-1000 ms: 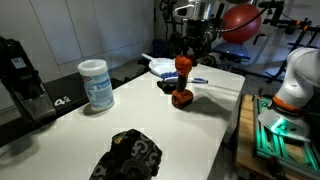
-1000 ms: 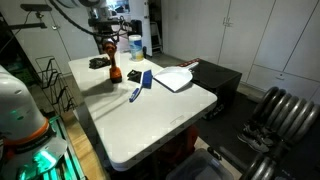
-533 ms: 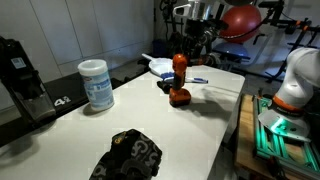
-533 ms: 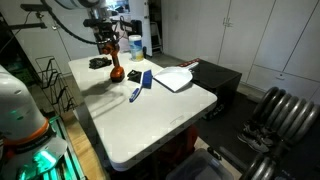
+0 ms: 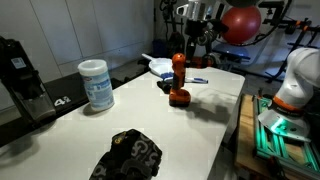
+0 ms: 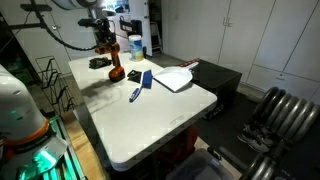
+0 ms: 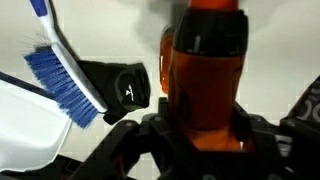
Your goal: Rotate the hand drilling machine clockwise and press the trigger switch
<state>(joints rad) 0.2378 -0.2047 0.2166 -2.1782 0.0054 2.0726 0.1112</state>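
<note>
The orange and black hand drill (image 5: 179,80) stands upright on the white table (image 5: 190,130), towards its far end; it also shows in an exterior view (image 6: 115,68). My gripper (image 5: 188,52) comes down from above onto the drill's top and also shows in an exterior view (image 6: 104,42). In the wrist view the drill's orange body (image 7: 205,70) fills the space between my jaws (image 7: 198,150), which look shut on it. The trigger is hidden.
A blue brush (image 6: 136,93) and a white dustpan (image 6: 172,78) lie close to the drill. A black part (image 7: 125,88) lies beside it. A white canister (image 5: 96,84) stands nearby. A black crumpled object (image 5: 128,155) lies near the table's front.
The drill stood upright a second ago and still stands upright, in about the same place. My gripper has shifted a little with its top.
</note>
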